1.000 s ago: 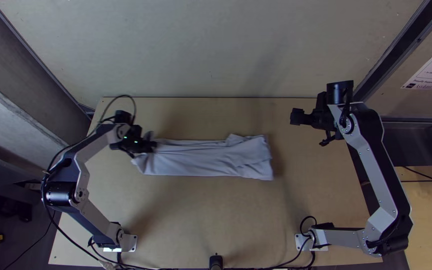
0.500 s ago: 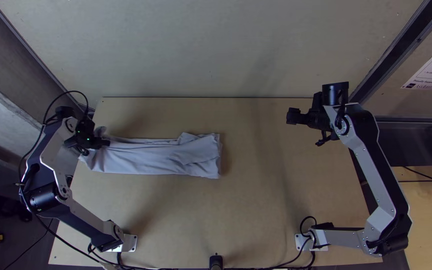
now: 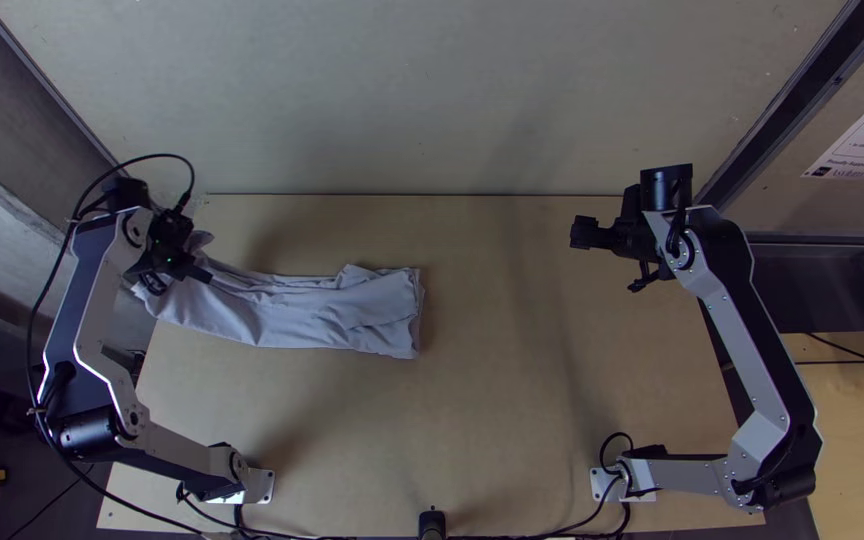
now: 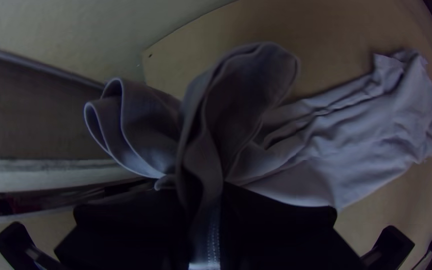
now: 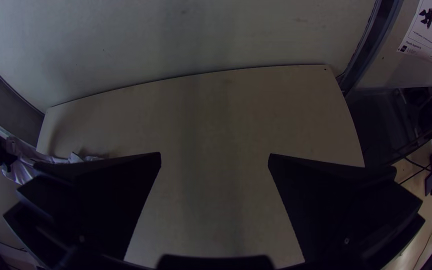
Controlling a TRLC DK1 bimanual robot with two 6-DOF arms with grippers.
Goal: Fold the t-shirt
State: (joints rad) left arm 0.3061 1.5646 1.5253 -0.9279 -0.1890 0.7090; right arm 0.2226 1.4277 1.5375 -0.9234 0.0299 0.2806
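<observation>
In the top view the pale grey t-shirt point(image 3: 322, 310) lies as a long folded strip on the table's left half, its left end lifted by my left gripper point(image 3: 190, 262) over the table's left edge. My left gripper point(image 4: 203, 210) in its wrist view is shut on a bunched end of the t-shirt point(image 4: 356, 130); loose folds stick up past the fingers. At the table's right side, well apart from the cloth, my right gripper point(image 3: 577, 233) hangs above the wood. In its own wrist view the right gripper point(image 5: 214, 157) stands open, nothing between its fingers.
The wooden table point(image 3: 512, 420) has bare wood between the cloth and the right arm. A pale wall point(image 3: 432, 100) rises behind its far edge. Cables point(image 3: 542, 533) run along the near edge between the arm bases.
My left gripper has moved left and slightly toward the far edge, dragging the whole t-shirt leftward across the table. The right arm has shifted only slightly left.
</observation>
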